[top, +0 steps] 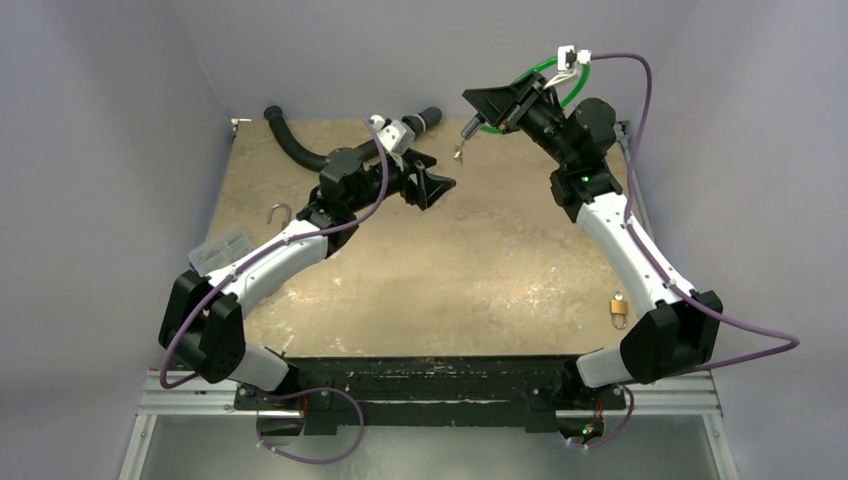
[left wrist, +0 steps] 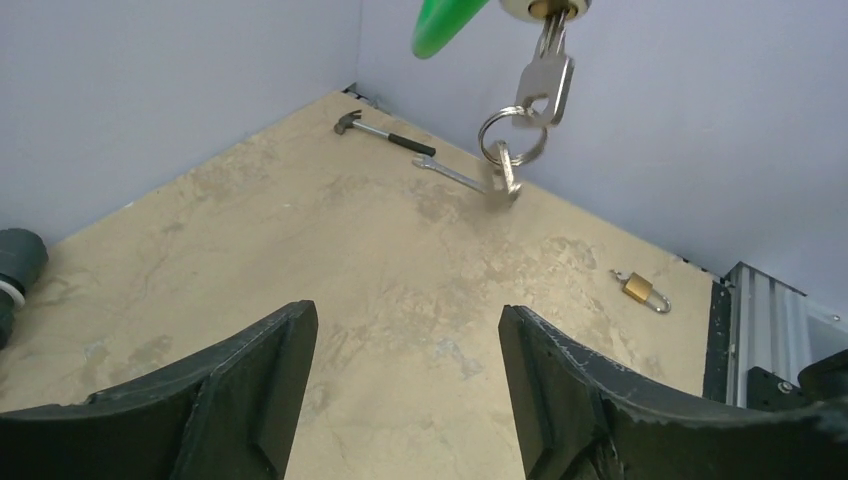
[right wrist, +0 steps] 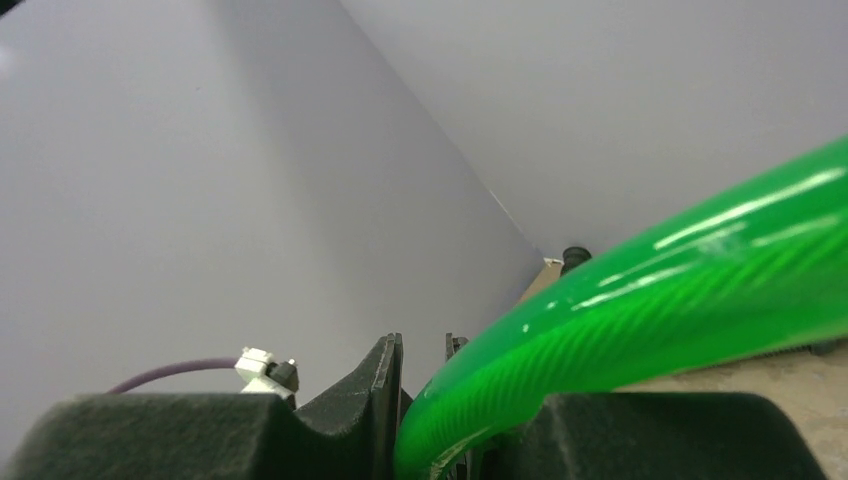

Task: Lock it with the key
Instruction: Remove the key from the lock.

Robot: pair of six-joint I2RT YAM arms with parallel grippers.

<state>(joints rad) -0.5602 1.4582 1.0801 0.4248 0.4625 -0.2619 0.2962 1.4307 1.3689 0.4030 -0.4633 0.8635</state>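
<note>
1. Counted: two keys, an upper key (left wrist: 552,80) and a lower key (left wrist: 506,178), on one ring (left wrist: 512,135); two padlocks (left wrist: 640,289); one hammer (left wrist: 385,134); one wrench (left wrist: 452,176).
2. The upper key hangs vertical, blade up in a cylinder (left wrist: 540,8); the lower key dangles tip down.
3. One padlock lies flat near the table's (left wrist: 300,260) right edge, well apart from the keys.
4. The right tool (right wrist: 422,360), high above the table, clamps the green cable loop (right wrist: 650,300); the left tool (left wrist: 405,315), stretched over mid-table, gapes wide and empty.
</note>
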